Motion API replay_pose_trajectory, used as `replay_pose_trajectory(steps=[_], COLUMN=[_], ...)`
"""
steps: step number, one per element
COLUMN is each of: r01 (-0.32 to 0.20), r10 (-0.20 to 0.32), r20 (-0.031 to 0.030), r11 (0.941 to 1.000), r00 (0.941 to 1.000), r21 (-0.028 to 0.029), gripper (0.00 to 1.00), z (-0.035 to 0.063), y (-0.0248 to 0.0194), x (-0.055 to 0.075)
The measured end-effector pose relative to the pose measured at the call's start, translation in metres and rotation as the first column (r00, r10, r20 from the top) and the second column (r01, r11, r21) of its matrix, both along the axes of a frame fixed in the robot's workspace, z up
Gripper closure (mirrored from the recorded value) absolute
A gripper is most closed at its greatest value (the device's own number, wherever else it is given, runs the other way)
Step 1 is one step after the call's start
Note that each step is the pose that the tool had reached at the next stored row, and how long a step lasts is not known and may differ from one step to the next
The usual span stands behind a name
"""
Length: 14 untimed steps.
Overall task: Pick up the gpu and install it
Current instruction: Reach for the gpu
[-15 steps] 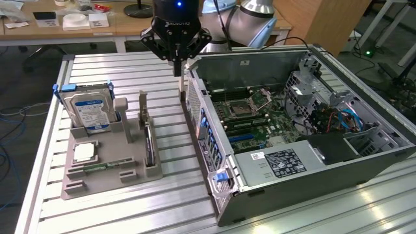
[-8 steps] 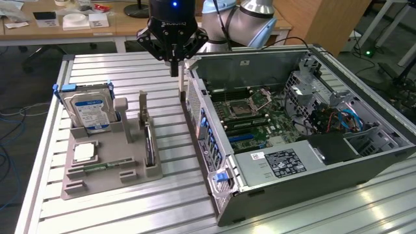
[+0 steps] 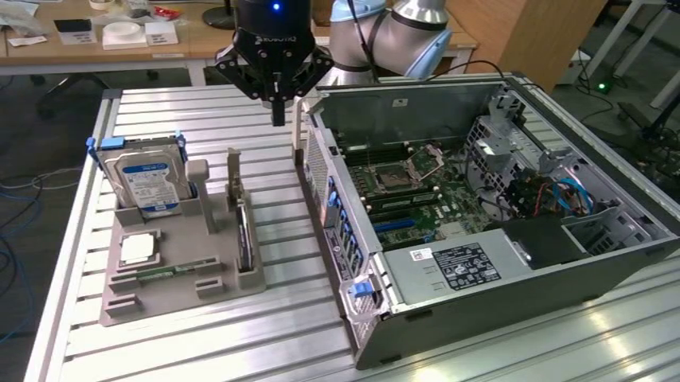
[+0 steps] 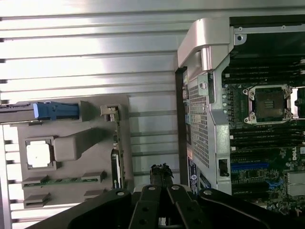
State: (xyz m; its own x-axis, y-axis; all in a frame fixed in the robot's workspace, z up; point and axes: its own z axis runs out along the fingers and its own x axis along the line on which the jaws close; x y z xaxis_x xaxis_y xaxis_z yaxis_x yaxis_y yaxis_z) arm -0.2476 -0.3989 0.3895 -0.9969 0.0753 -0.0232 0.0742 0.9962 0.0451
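Aluminium slats make up the worktop (image 3: 212, 342), running across under everything. Nearest on it is the end of an open computer case (image 3: 510, 302) lying on its side, with a grey power supply (image 3: 464, 265) and its black label facing up. Deeper inside the case lies the green motherboard (image 3: 425, 199) with an empty processor socket (image 3: 420, 167).

On the exterior view's left of the case sits a grey holder tray (image 3: 181, 239), apart from it with bare slats between. At the tray's near end a narrow green memory stick (image 3: 159, 273) stands on its long edge, and just beyond it a square processor chip (image 3: 139, 249) rests in a recess. The gpu (image 3: 244, 235) stands on its edge in a slot along the tray's side that faces the case, so only its thin dark edge shows; from the wrist view it (image 4: 116, 162) appears as a narrow strip in the same slot. At the tray's far end a silver hard drive (image 3: 152, 181) with a blue-white label stands upright in a blue-clipped bracket.

Farther back, the black pincer (image 3: 279, 115) hangs in the air over the strip between tray and case, near the case's far corner. Its fingers are pressed together with nothing between them, well apart from the gpu. In the wrist view its tip (image 4: 161, 171) points down at the bare slats beside the tray. Behind it rises the silver-grey arm (image 3: 415, 32).
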Motion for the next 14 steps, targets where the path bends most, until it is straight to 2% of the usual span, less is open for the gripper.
replay_pose_trajectory(steps=[14], r01=[0.0], r10=[0.0], r20=[0.0], r11=[1.0], r00=[1.0], r21=[-0.0001], gripper=[0.89], z=[-0.0003], y=[0.0], x=[-0.015])
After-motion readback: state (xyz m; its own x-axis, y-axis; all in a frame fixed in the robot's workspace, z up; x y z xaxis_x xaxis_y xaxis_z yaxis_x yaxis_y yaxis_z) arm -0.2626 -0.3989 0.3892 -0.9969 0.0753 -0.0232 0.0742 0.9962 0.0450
